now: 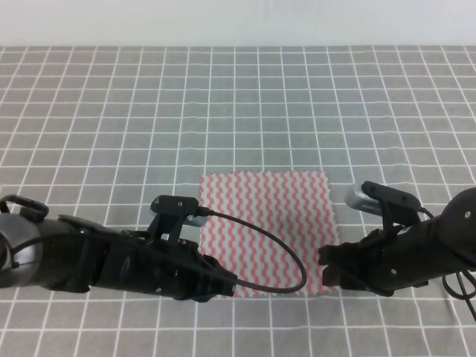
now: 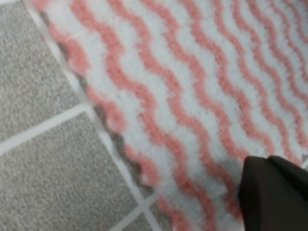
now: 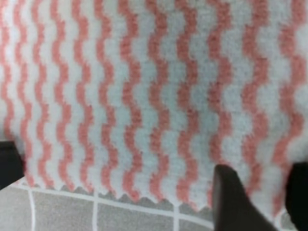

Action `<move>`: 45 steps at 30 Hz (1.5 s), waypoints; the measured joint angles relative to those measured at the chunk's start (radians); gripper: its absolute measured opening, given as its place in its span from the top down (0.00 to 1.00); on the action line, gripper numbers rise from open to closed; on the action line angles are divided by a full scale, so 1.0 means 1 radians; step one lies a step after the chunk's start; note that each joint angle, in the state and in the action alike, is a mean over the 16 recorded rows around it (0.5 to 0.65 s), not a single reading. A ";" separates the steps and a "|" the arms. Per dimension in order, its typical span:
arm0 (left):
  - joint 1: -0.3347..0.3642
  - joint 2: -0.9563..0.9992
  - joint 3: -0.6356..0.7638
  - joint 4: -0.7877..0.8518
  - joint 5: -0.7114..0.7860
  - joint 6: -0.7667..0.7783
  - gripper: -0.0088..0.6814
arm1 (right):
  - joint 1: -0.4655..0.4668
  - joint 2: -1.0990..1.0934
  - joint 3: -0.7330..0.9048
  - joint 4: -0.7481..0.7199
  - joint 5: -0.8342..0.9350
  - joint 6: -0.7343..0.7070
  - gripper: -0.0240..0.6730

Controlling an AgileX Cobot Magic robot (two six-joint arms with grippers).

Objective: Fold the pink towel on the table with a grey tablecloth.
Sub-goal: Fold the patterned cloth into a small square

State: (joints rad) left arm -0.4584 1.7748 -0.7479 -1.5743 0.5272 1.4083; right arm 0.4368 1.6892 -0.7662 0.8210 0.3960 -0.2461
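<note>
**A:** Where are the grippers, and what are they doing?

**B:** The left gripper (image 1: 222, 282) sits low at the towel's near left corner, about seven o'clock on the cloth. Its wrist view shows one dark fingertip (image 2: 274, 195) over the striped fabric near the jagged edge. Whether its jaws are parted or pinched, I cannot tell. The right gripper (image 1: 331, 266) is at the near right corner, about five o'clock. Its wrist view shows two dark fingers (image 3: 236, 202) with a gap between them, and striped cloth showing in that gap, so it looks parted and straddling the edge rather than clamped.

**A:** And the towel itself?

**B:** The pink towel (image 1: 268, 223) lies flat and unfolded, a square of pink-and-white wavy stripes. It rests on the table with a grey tablecloth (image 1: 111, 126), slightly below centre in the overhead view, toward six o'clock. A black cable from the left arm loops across its near portion.

**A:** Which step is this?

**B:** By my reading, the start: both arms set to take the near corners, no fold made yet.

**A:** What does the next move need?

**B:** Probably a firm pinch on both corners, then an even lift and carry toward twelve o'clock, so the near edge lands squarely on the far edge.
</note>
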 joint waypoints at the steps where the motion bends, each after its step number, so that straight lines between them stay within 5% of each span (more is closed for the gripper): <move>1: 0.000 0.000 0.000 0.000 -0.001 0.000 0.99 | 0.000 0.003 -0.001 -0.002 0.000 0.000 0.68; 14: 0.000 0.000 -0.002 -0.002 -0.009 0.000 0.99 | -0.004 0.001 -0.005 -0.016 0.013 0.001 0.96; 45: 0.000 -0.030 0.001 0.005 0.005 0.022 0.99 | 0.000 -0.014 -0.130 -0.024 -0.048 -0.002 0.99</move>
State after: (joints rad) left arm -0.4584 1.7452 -0.7464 -1.5694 0.5318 1.4304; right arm 0.4372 1.6752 -0.8961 0.7974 0.3484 -0.2479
